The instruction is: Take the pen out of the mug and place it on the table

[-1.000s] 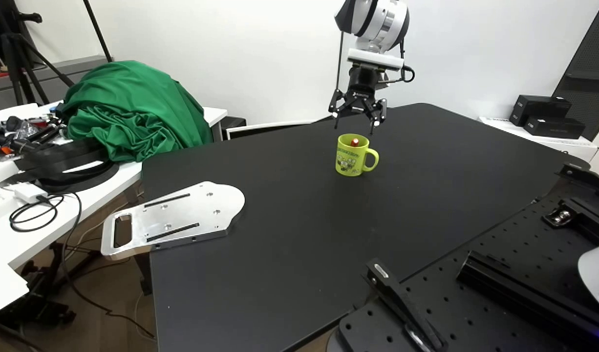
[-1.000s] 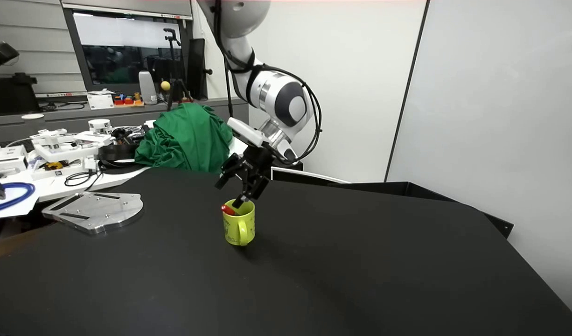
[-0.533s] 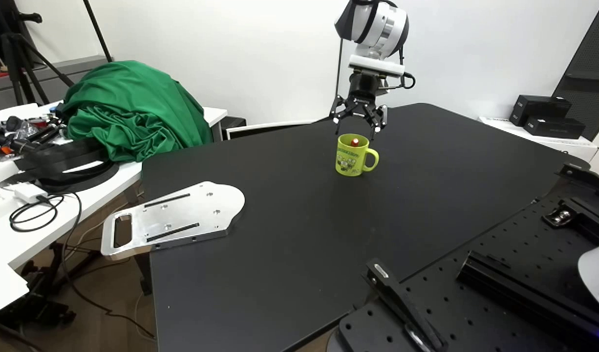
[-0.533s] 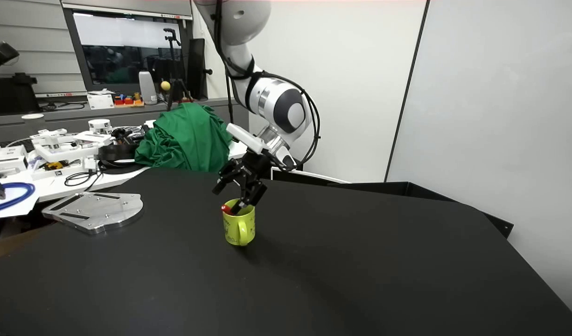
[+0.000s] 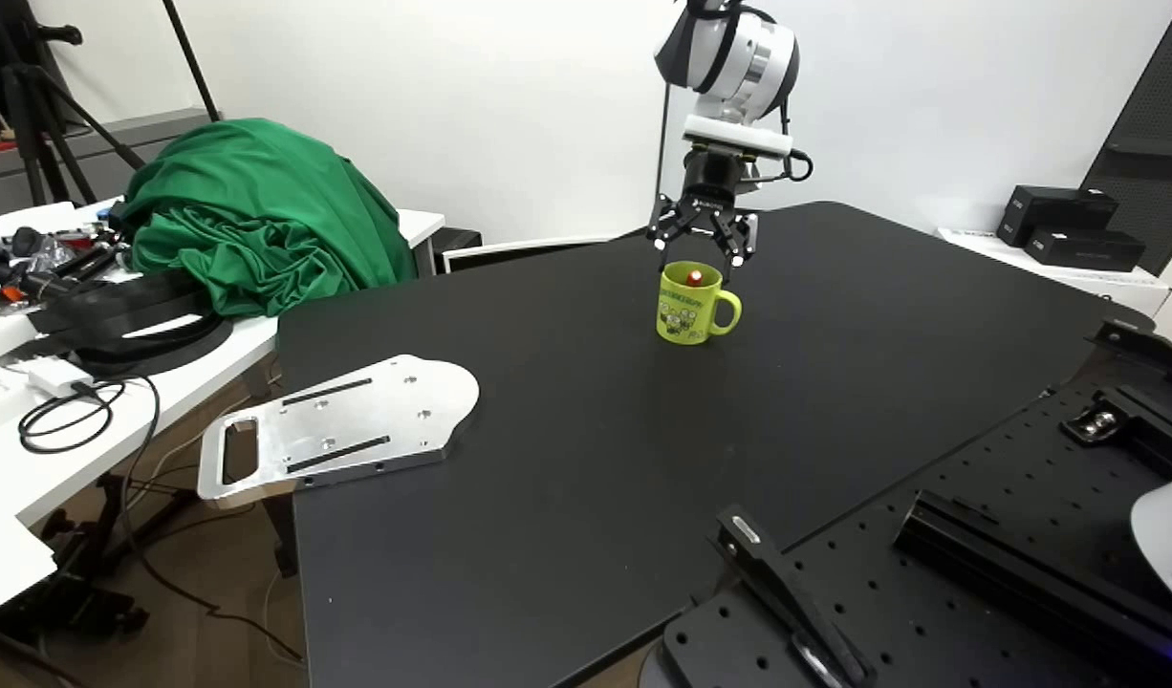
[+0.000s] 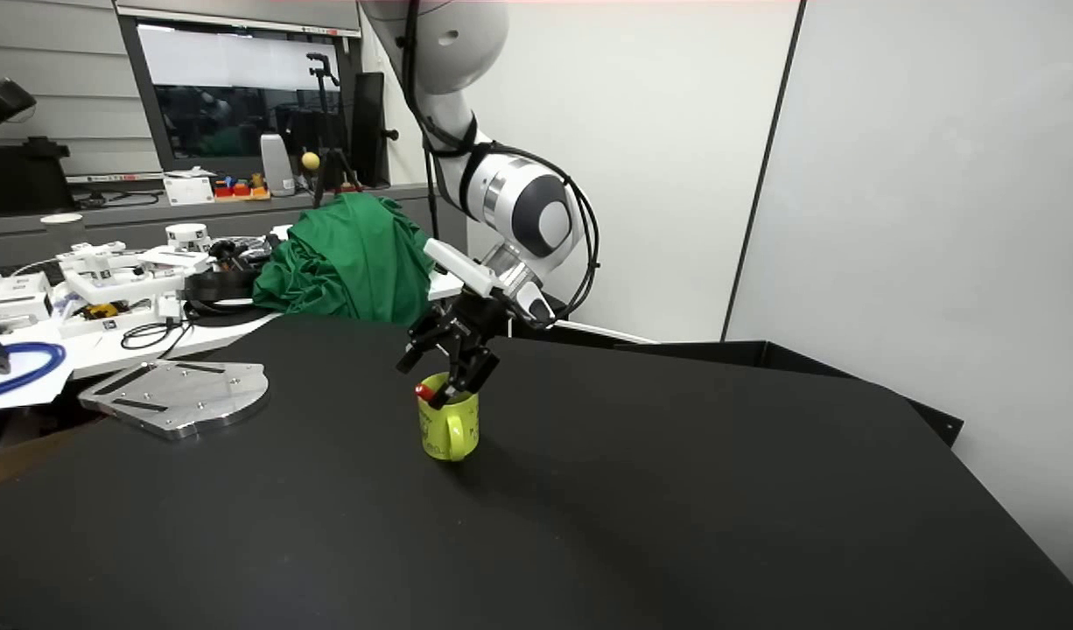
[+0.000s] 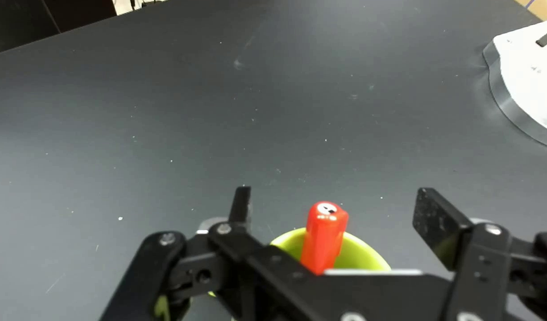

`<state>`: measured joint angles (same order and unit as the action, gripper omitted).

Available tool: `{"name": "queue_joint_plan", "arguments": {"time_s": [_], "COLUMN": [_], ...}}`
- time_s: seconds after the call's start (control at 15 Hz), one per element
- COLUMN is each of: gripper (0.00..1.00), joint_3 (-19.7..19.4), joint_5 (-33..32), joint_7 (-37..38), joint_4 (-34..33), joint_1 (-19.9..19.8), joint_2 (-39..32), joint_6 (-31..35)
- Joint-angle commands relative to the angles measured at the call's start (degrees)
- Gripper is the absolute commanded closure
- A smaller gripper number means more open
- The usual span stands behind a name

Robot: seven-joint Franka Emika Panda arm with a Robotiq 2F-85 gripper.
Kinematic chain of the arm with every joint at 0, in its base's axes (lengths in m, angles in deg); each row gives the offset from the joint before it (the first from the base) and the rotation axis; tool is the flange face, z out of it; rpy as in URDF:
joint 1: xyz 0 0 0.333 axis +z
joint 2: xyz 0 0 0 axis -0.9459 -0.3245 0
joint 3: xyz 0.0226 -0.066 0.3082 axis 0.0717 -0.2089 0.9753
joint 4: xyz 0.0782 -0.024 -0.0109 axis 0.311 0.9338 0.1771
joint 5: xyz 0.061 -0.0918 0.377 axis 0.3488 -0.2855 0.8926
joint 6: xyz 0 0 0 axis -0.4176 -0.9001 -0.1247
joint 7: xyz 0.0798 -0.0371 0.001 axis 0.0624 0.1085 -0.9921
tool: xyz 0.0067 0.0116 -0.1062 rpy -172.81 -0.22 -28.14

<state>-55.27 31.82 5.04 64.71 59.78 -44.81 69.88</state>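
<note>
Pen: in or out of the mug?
In: the red pen leans inside the yellow-green mug, lower part hidden, upper end showing at the rim.

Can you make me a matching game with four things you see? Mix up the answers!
Things
1. red stick-shaped pen
2. yellow-green handled mug
3. black two-fingered gripper
4. silver slotted metal plate

Where or how
A. partly past the edge of the matte black tabletop
B. open, gripping nothing
C. inside the mug, top sticking out
D. standing upright on the tabletop

Pairs: 1-C, 2-D, 3-B, 4-A
</note>
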Motion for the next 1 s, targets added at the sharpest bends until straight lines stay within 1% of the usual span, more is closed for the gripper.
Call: {"name": "queue_joint_plan", "arguments": {"time_s": [0.0,0.07,0.2,0.33,0.53,0.6,0.73,0.93], "gripper": [0.36,0.45,0.60,0.72,0.94,0.98,0.94,0.94], "joint_3": [0.2,0.2,0.2,0.1,0.3,0.4,0.7,1.0], "joint_5": [0.3,0.2,0.2,0.1,0.3,0.4,1.2,2.4], "joint_7": [0.1,0.1,0.1,0.1,0.3,0.3,0.3,0.4], "joint_4": [-1.0,-1.0,-1.1,-1.1,-1.4,-1.4,-1.7,-2.5], "joint_1": [-0.4,-0.4,-0.4,-0.3,-0.6,-0.7,-1.2,-1.6], "joint_2": [-0.6,-0.6,-0.7,-0.6,-0.4,-0.2,0.3,1.5], "joint_6": [0.0,0.1,0.4,0.7,-0.4,-0.5,-1.3,-2.8]}}
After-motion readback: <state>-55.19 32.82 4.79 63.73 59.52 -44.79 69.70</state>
